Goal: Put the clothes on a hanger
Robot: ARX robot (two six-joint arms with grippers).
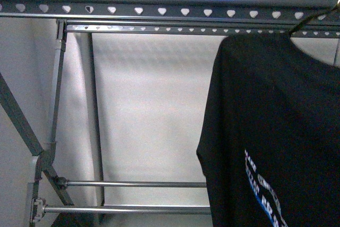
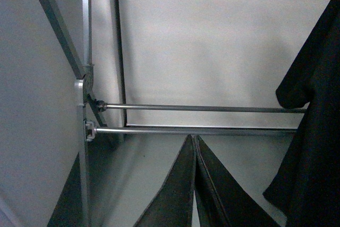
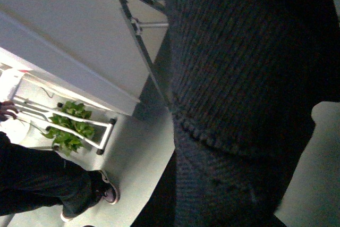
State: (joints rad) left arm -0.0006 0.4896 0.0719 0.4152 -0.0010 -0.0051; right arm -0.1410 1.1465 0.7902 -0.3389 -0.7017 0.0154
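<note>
The clothes (image 1: pixel 276 131), a black T-shirt with white print low on its front, hang at the right of the front view under the top rail. A thin bronze piece of the hanger (image 1: pixel 309 21) shows at the collar, reaching up to the rail. Neither arm appears in that view. Through the left wrist camera, my left gripper (image 2: pixel 193 139) is shut with nothing in it, pointing at the rack's lower bars, and the clothes (image 2: pixel 313 147) hang apart from it. Dark knit fabric of the clothes (image 3: pixel 239 78) fills the right wrist view and hides my right gripper's fingers, which are shut on it.
The grey rack's top rail (image 1: pixel 159 3) with heart-shaped holes spans the front view. Two lower bars (image 1: pixel 133 184) and slanted legs (image 1: pixel 21 120) stand at the left. A person's leg and shoe (image 3: pixel 106 192) and a plant trolley (image 3: pixel 69 126) are on the floor.
</note>
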